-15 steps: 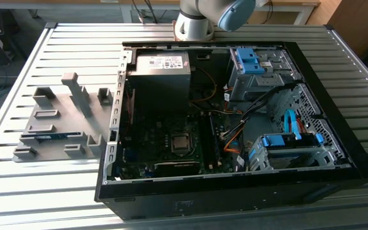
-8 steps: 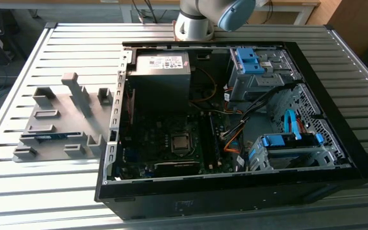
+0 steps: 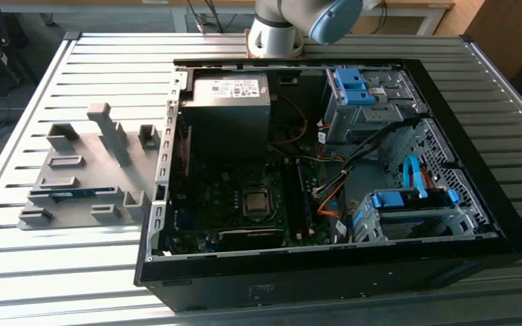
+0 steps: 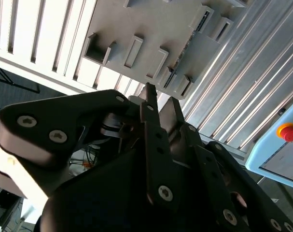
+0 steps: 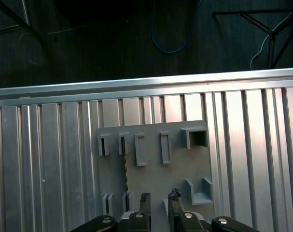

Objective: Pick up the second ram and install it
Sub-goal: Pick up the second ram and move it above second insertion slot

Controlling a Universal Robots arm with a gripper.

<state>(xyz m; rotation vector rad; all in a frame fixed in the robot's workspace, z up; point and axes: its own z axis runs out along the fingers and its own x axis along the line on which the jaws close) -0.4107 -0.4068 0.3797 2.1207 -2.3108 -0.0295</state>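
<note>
The second ram (image 5: 125,170) is sitting on edge in the grey tray (image 5: 182,166), and I am watching it run as a thin dark strip between two pairs of slotted holders. It is lying just to one side of the gripper (image 5: 159,200), outside the gap and touching neither finger. The jaws are standing released, parted by a narrow gap and gripping nothing, and in both wrist views they are hovering over the tray's near edge, apart from its surface. Beyond the jaws, the tray's other holders are standing in rows past the stick. The tray is resting on the slatted metal table (image 5: 257,145), whose edge rail is running farther out, with dark floor and a loose blue cable (image 5: 173,38) beyond that. In the exterior view I am seeing the ram as a blue-green strip (image 3: 71,193) low in the tray at that view's left. The open computer case (image 3: 334,272) is lying just beside the tray on that view's right, and the arm's base (image 3: 274,34) is rising behind the case.
</note>
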